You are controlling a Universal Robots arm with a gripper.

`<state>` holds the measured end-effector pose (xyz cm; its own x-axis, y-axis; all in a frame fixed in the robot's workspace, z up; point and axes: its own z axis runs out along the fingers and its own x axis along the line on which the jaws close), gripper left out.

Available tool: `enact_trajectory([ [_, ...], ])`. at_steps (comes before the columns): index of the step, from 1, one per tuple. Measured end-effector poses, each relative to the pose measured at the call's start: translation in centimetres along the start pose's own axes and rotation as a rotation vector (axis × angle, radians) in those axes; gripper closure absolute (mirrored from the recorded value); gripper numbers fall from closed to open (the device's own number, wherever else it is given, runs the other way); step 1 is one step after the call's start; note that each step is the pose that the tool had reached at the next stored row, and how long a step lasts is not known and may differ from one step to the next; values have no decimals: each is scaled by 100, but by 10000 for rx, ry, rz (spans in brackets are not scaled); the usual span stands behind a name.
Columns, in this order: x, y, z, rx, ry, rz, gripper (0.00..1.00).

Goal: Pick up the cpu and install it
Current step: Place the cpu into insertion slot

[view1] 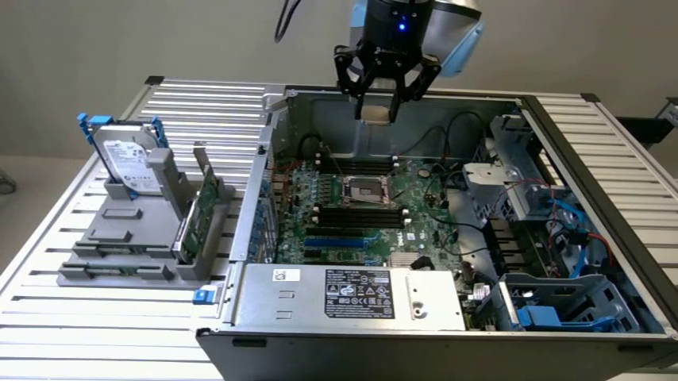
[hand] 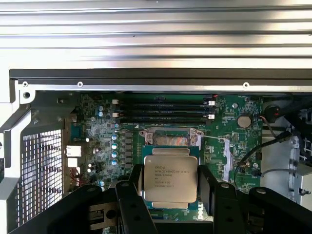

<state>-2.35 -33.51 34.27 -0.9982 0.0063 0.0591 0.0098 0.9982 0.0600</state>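
My gripper [view1: 376,111] hangs above the open computer case [view1: 250,238], over its back part, shut on the cpu [view1: 375,116]. In the wrist view the cpu [hand: 170,175] is a flat square chip with a silvery printed top. It sits level between the black fingers [hand: 132,192], which press on two opposite sides. Below it on the green motherboard [view1: 424,210] lies the open socket [view1: 366,190], also seen as the socket [hand: 170,139] just beyond the chip in the wrist view. The cpu is well clear of the board.
On the exterior view's left, a grey holder [view1: 117,262] carries a hard drive [view1: 132,163] with blue handles and an upright green card [view1: 206,210]. Inside the case are a power supply [view1: 350,294], memory slots [view1: 360,214], and cables and drive cages [view1: 551,230] on the right.
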Motion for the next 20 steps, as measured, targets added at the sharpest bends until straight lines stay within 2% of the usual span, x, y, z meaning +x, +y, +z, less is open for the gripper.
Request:
enact_trajectory([
  [3, 4, 3, 2, -14, -31, 230, 45],
  [20, 3, 1, 32, -189, -225, 3261, 45],
])
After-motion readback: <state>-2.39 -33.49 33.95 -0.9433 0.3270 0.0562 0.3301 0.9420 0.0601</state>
